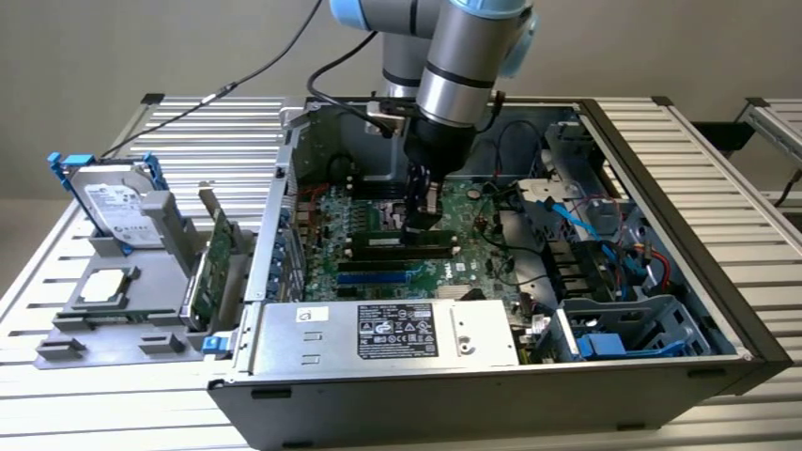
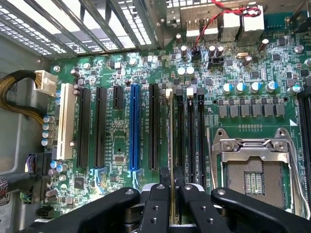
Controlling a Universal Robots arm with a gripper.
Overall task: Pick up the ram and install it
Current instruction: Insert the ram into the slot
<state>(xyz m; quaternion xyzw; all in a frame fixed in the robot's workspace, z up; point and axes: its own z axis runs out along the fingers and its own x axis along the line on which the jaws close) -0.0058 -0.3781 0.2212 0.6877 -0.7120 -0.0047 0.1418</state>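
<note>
At the exterior view's left, the hard drive (image 1: 115,199) and the big card (image 1: 221,252) stand in their holder on the tabletop (image 1: 75,413). They are well apart from the work and pose no hazard.

In the middle, inside the open case (image 1: 501,413), the end effector (image 1: 422,218) is down over the motherboard (image 1: 376,268). Its fingers (image 2: 160,196) pinch the ram (image 2: 171,136) between them, with the stick edge-on and running along the black memory slots (image 2: 191,131). I cannot tell whether it already sits in a slot or hangs just above one.

The main risk, I judge, is misalignment. A stick slightly askew or tilted would ride on a slot wall, and pressing then could bend it or strain the board. The thin stick could also slide up between the fingers under load. An end latch (image 2: 169,92) standing closed would block seating.

Toward the exterior view's right, the blue cables (image 1: 587,230) lie apart from the arm, so a snag looks unlikely.
</note>
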